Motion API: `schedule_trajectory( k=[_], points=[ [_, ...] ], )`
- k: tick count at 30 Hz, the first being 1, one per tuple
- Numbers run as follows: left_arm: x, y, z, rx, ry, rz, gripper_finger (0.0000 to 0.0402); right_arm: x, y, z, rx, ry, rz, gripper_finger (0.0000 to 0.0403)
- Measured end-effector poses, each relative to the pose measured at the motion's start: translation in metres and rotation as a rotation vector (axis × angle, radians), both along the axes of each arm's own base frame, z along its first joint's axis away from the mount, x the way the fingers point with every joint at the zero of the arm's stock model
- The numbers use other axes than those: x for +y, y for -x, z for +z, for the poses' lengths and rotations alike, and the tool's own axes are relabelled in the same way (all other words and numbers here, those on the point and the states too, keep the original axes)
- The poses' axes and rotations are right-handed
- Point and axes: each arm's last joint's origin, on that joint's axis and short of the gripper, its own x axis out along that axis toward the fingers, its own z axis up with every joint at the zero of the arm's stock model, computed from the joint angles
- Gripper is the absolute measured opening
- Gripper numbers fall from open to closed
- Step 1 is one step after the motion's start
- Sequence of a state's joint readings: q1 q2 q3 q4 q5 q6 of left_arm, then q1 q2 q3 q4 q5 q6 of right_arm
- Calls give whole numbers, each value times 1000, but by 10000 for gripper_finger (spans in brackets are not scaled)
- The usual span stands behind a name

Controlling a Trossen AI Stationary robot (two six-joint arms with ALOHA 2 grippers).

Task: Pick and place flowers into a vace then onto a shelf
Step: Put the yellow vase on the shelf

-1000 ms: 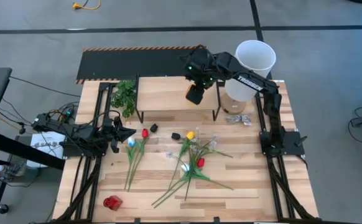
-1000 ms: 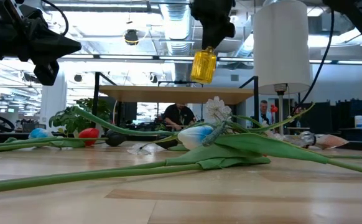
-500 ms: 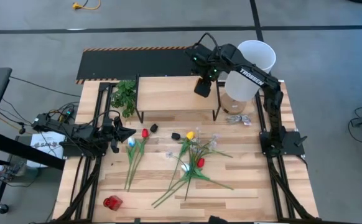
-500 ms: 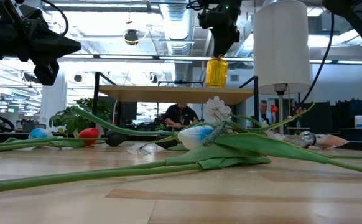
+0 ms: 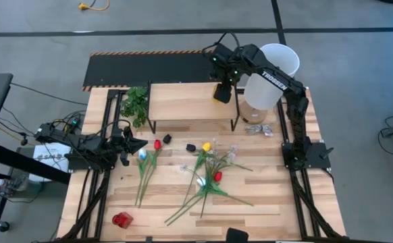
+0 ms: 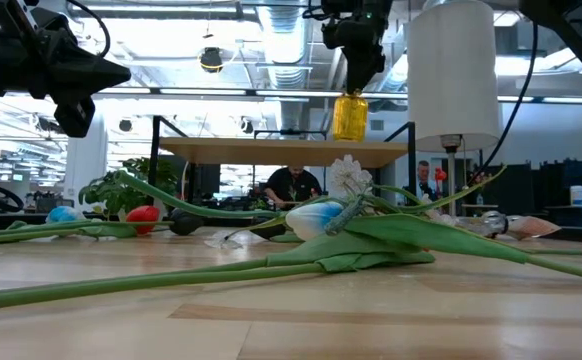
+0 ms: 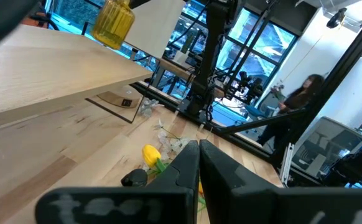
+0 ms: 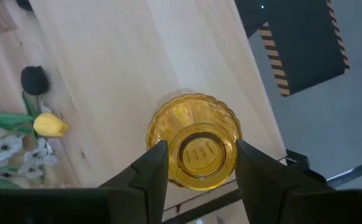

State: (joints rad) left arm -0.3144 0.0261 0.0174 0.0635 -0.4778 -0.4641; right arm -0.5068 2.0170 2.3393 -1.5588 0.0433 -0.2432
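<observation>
One yellow glass vase [image 8: 194, 140] hangs pinched at its neck in the right end effector [image 8: 196, 163], over the far right corner of the shelf [image 5: 183, 101]. Setting it down well means lowering it straight and upright, inboard of the edge, then releasing. All the flowers [image 5: 210, 172] lie on the worktop [image 5: 264, 196], near of the shelf. At the worktop's left edge, the left end effector [image 5: 139, 144] waits, pressed together.
</observation>
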Motion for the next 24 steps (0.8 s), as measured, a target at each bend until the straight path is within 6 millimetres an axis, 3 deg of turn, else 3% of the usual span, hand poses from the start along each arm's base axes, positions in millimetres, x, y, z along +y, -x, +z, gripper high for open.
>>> schedule_trajectory(
  k=[9,18,24],
  points=[
    [0,0,0,0,0,0,0,-3,-5,-16,34,-12,11,147],
    [0,0,0,0,0,0,0,-3,-5,-17,43,-4,43,148],
    [0,0,0,0,0,0,0,-3,-5,-18,52,-1,49,184]
  ],
)
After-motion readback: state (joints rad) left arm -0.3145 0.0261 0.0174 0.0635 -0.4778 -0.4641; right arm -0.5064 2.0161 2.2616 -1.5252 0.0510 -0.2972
